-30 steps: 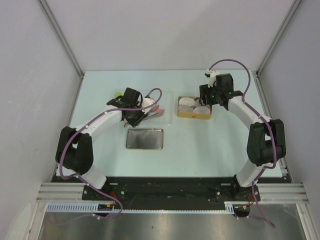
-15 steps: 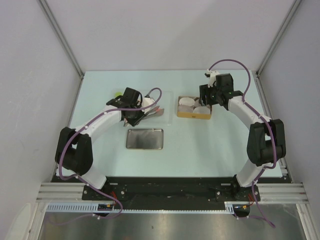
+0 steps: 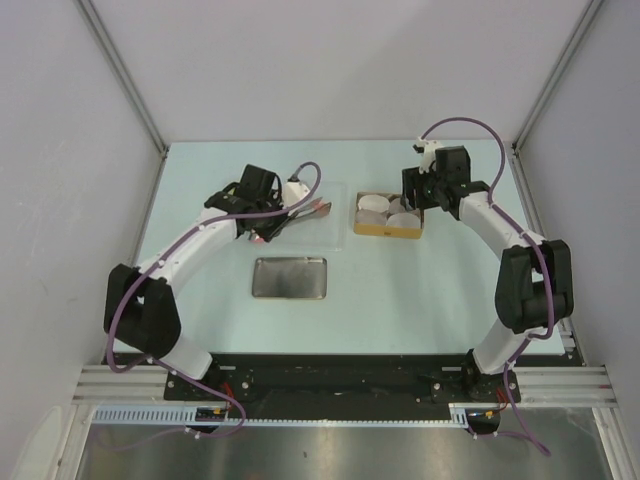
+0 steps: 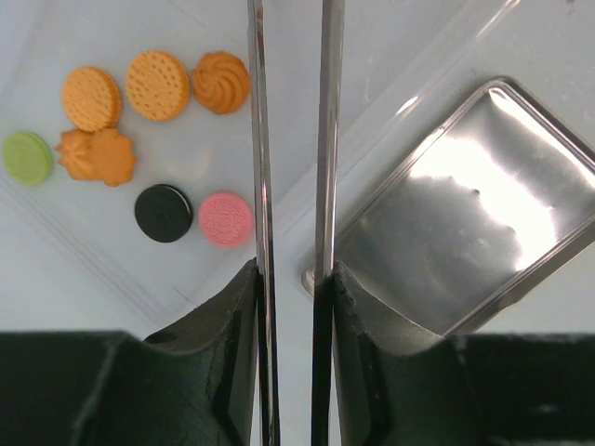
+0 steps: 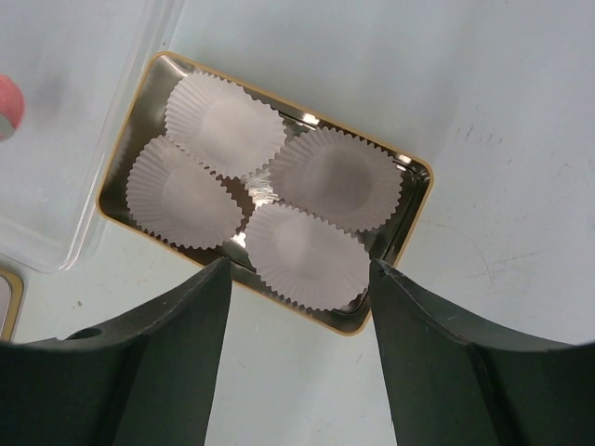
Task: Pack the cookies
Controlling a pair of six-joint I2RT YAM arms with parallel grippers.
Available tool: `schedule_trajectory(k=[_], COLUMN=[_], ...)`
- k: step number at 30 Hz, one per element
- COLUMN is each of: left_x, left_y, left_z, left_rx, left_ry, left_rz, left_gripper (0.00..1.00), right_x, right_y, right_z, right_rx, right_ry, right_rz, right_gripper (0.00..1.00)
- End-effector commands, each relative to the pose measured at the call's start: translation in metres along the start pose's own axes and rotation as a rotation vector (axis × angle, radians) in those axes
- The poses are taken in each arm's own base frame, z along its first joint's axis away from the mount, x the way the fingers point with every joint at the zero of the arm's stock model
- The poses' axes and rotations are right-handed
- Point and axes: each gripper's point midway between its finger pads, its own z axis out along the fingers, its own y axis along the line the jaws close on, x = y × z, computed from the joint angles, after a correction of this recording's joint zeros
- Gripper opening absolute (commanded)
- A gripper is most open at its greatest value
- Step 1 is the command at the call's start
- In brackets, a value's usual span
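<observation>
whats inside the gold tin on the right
Four white paper cups fill the gold tin, all looking empty. Only slivers of shiny floor show between them; whatever lies under the cups is covered.

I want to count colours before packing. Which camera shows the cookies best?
Left wrist: the cookies lie sharp and unhidden left of the tweezers. Top external shows them too small to tell, largely under the left arm; right wrist catches only the pink tip of the tweezers.
</observation>
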Motion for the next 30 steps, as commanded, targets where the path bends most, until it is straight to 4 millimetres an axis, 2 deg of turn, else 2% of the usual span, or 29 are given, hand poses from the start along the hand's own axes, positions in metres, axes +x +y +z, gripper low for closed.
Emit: schedule_trajectory(k=[1, 6, 7, 12, 14, 18, 22, 24, 30], left_x=[-0.051, -0.074, -0.083, -0.110, -0.125, -0.144, -0.151, -0.154, -0.154], left_y=[0.014, 0.011, 0.010, -0.008, -0.010, -0.019, -0.025, -0.029, -0.032], left_z=[-0.034, -0.039, -0.042, -0.028, -0.028, -0.013, 0.005, 0.014, 0.029], left_rx=[-0.048, -0.029, -0.027, 0.011, 0.016, 0.026, 0.040, 0.046, 0.045], left_ry=[-0.157, -0.198, -0.215, -0.234, -0.257, -0.250, -0.225, -0.209, -0.176], left_rz=[0.028, 0.041, 0.050, 0.077, 0.084, 0.111, 0.126, 0.138, 0.160], left_gripper=[0.27, 0.27, 0.27, 0.27, 0.27, 0.27, 0.27, 0.26, 0.26], right_x=[-0.028, -0.035, -0.038, -0.045, -0.046, -0.044, -0.045, -0.046, -0.045], right_y=[-0.001, -0.007, -0.010, -0.021, -0.026, -0.032, -0.042, -0.047, -0.054], right_z=[-0.020, -0.028, -0.031, -0.040, -0.043, -0.047, -0.053, -0.056, -0.060], right_rx=[0.009, 0.030, 0.039, 0.081, 0.098, 0.125, 0.160, 0.167, 0.174], right_ry=[-0.096, -0.119, -0.129, -0.154, -0.161, -0.154, -0.162, -0.166, -0.166], right_rz=[-0.015, -0.012, -0.009, 0.004, 0.011, 0.025, 0.059, 0.069, 0.093], right_gripper=[0.65, 0.66, 0.65, 0.66, 0.66, 0.66, 0.66, 0.74, 0.79])
